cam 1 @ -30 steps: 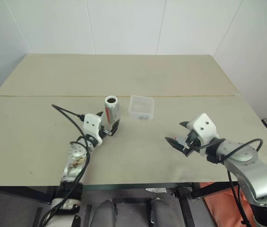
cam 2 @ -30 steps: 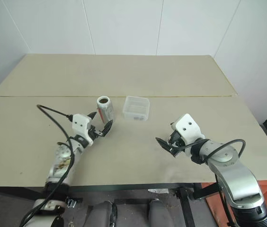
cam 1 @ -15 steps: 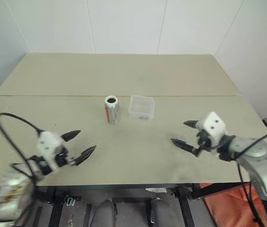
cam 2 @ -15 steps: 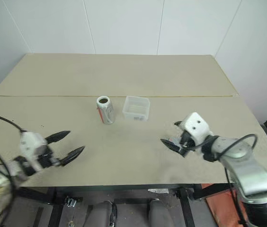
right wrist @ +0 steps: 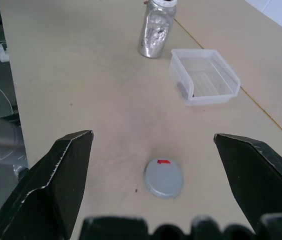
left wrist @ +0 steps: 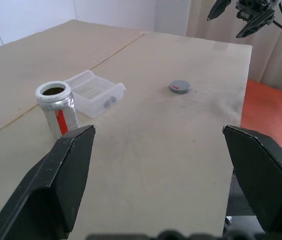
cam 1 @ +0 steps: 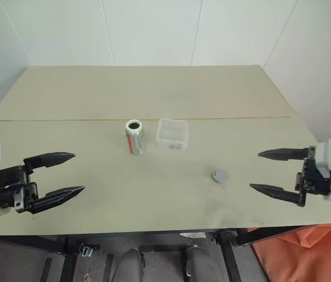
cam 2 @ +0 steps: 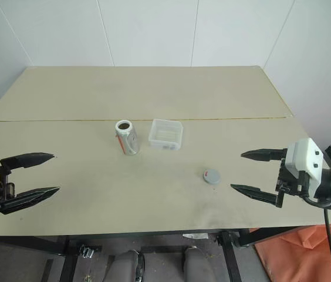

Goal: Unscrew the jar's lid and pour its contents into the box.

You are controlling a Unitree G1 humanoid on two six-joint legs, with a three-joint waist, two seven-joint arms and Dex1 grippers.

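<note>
The jar [cam 1: 135, 137] stands upright on the table with its dark mouth uncovered, a red and white label on its side. Right beside it sits the box [cam 1: 172, 133], translucent white with small dark pieces inside. The lid [cam 1: 220, 175] lies flat on the table, a grey disc off to the right and nearer the front edge. My left gripper [cam 1: 64, 174] hovers open at the left front, well away from the jar. My right gripper [cam 1: 264, 171] hangs open at the right front, a short way from the lid. Nothing is held by either.
The table [cam 1: 154, 94] is made of two beige boards with a seam running across behind the jar and box. White walls close the back. An orange object [cam 1: 283, 258] lies on the floor below the table's right front corner.
Both arms have drawn back and outward from the middle. The left gripper moved away from the jar to the left front. The lid now lies uncovered where the right gripper was.
</note>
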